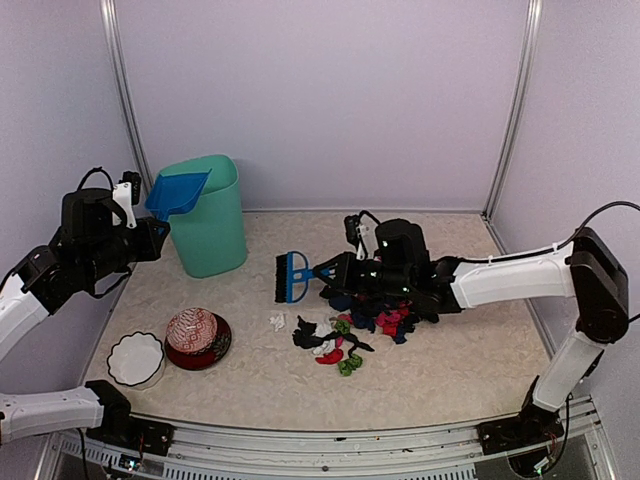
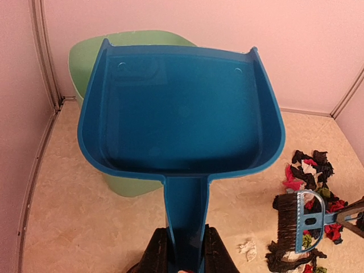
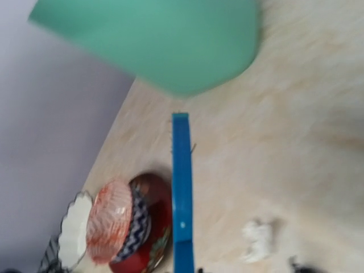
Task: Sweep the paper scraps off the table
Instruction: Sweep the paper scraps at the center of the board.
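Note:
The paper scraps (image 1: 345,335) lie in a loose pile on the beige table (image 1: 450,370), mostly black with pink, red, white and green bits; some lie under my right arm. One white scrap (image 1: 277,321) lies apart to the left, and it also shows in the right wrist view (image 3: 259,239). My right gripper (image 1: 337,270) is shut on the handle of the blue hand brush (image 1: 290,277), raised over the table, left of the pile. My left gripper (image 2: 183,253) is shut on the handle of the blue dustpan (image 2: 182,108), held raised and empty over the green bin (image 1: 212,225).
A patterned red bowl stack (image 1: 198,338) and a white scalloped bowl (image 1: 135,358) stand at the front left. The green bin stands at the back left near the wall. The metal front rail (image 1: 330,435) runs along the near edge.

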### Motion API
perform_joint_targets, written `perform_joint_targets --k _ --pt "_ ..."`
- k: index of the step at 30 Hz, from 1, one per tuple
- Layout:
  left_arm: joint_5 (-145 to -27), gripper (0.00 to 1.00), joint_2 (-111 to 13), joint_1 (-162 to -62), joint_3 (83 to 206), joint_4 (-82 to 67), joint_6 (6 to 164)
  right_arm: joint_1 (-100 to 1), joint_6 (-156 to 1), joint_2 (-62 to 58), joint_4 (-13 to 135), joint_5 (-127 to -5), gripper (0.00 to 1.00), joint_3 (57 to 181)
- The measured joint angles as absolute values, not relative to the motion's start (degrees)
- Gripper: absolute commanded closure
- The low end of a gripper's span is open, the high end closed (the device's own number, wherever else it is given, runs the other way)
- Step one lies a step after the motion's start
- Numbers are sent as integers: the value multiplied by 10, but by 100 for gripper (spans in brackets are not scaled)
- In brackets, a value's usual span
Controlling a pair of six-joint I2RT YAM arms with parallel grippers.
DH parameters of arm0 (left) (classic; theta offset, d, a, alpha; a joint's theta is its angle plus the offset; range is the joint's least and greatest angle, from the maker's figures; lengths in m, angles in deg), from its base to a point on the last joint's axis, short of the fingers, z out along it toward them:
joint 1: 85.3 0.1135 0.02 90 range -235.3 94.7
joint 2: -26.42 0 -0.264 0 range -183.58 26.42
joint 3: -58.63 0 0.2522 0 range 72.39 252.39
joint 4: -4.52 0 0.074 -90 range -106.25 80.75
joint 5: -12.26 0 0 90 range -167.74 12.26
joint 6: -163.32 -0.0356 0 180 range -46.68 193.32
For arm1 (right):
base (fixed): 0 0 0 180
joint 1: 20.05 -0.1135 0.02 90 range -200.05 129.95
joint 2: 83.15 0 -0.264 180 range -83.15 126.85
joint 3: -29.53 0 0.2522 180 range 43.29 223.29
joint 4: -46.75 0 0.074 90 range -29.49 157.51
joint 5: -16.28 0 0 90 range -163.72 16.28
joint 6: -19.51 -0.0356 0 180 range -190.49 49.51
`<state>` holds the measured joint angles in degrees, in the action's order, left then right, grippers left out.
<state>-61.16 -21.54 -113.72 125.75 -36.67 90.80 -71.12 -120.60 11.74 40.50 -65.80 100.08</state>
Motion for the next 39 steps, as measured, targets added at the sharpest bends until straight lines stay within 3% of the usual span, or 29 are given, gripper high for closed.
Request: perform_joint_targets --k 11,18,39 --pt "-612 100 -214 -1138 1258 -367 908 -756 -1206 281 408 -605 100 1078" --pt "-612 100 -214 -1143 1258 -367 908 -753 -1182 298 436 -611 100 1081" --pt "-612 100 -216 -1143 1258 -367 908 -615 -1103 49 536 -697 100 893"
